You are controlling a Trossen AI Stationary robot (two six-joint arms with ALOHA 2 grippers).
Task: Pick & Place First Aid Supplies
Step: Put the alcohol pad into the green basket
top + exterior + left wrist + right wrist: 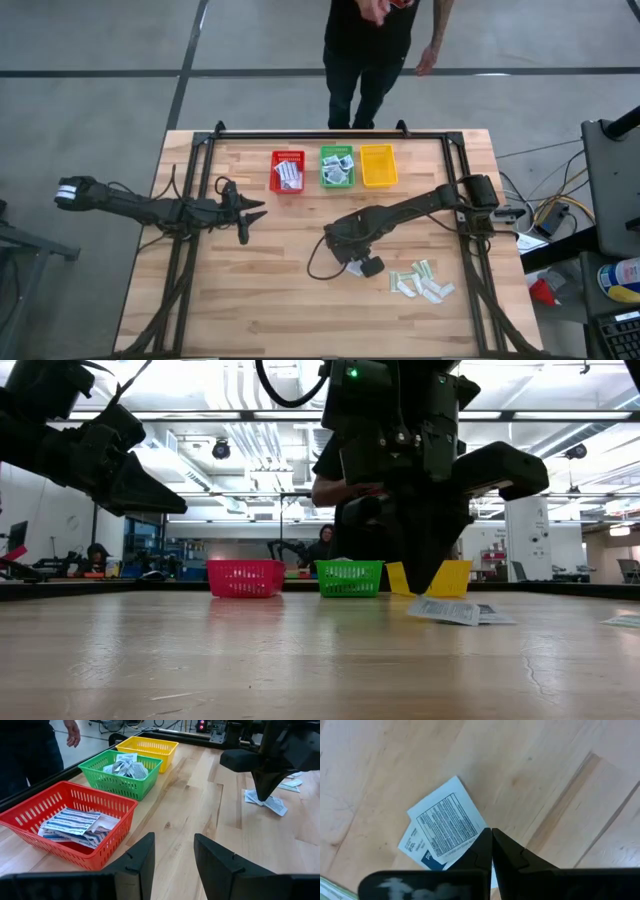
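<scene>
right gripper: fingers pinched shut at the edge of a square packet, apparently catching it | lift slowly, check one packet rises | left gripper: open, empty, waiting

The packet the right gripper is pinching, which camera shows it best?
The right wrist view: the white packet shows clearly, printed side up, at the right gripper, which is shut on its edge. The left wrist view shows it small under that gripper, the low view edge-on, and in the high view the arm hides part of it.
</scene>
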